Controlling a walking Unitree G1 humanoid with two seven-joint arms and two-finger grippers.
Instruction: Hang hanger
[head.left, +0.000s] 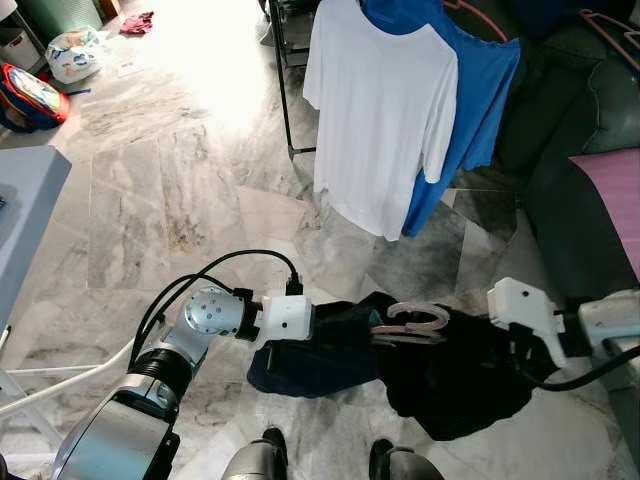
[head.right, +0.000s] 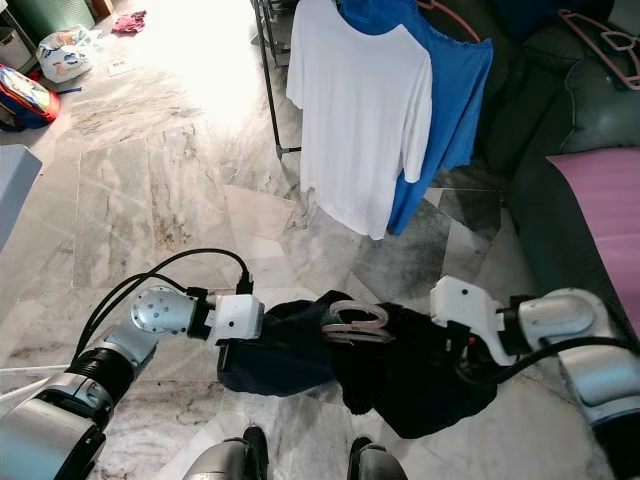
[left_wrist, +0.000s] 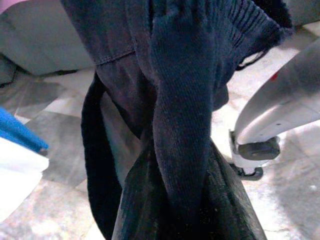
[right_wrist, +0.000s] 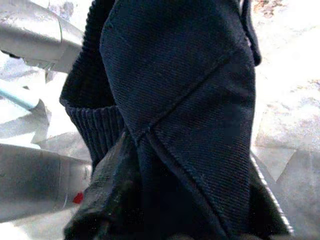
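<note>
Both end effectors, left (head.left: 318, 335) & right (head.left: 492, 345), buried in dark garment (head.left: 420, 375) w/ hanger (head.left: 410, 325) over marble floor (head.left: 180, 200); grip can't tell.

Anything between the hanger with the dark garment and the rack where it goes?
Nothing visible on the marble floor between. The dark garment on its pink hanger is held between the left gripper and right gripper; the white shirt and blue shirt already crowd the rack.

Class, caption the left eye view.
Both grippers hold a dark navy garment with a pink hanger near hanging white and blue shirts.
</note>
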